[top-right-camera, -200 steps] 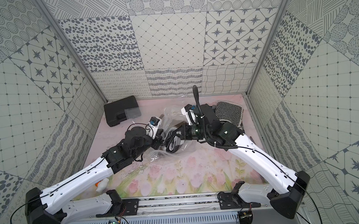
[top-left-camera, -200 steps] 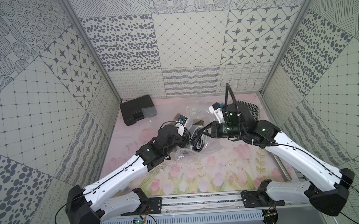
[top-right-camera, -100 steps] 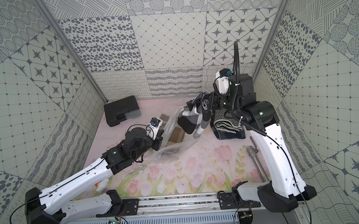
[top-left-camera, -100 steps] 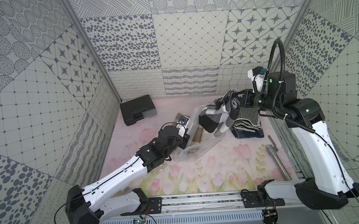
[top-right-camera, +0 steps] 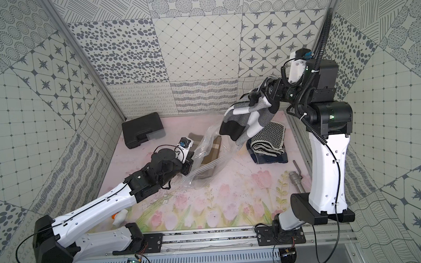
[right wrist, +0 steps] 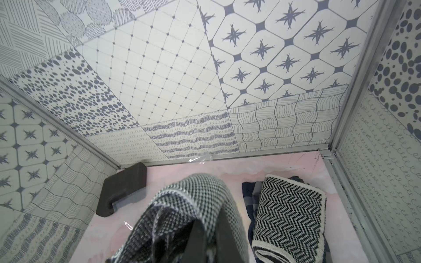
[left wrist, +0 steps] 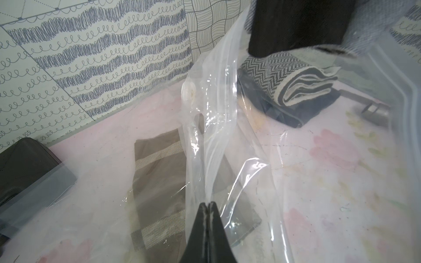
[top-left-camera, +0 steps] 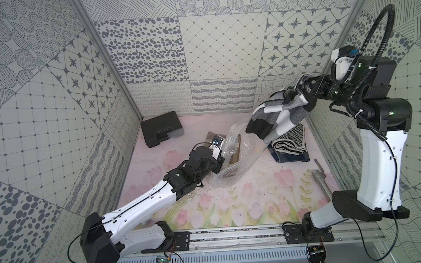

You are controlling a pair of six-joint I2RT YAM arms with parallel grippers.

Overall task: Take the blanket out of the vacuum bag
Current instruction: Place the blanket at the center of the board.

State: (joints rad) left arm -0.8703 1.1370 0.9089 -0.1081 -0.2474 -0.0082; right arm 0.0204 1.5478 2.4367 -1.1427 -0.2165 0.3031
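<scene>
Centre frame, top view: left gripper, pinched fully shut on an edge of the vacuum bag, partly raised off the floral mat. Upper right: checked blanket, aloft above the bag, draped from the right gripper, clamped almost closed on the fabric.

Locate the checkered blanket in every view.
In a top view: checkered blanket hangs right of centre, near the zigzag towel.
In a top view: blanket likewise right of centre.
Left wrist: its dark corner, beyond the vacuum bag.
Right wrist: bunched around the right fingers.
Shared landmark: the zigzag towel.
</scene>
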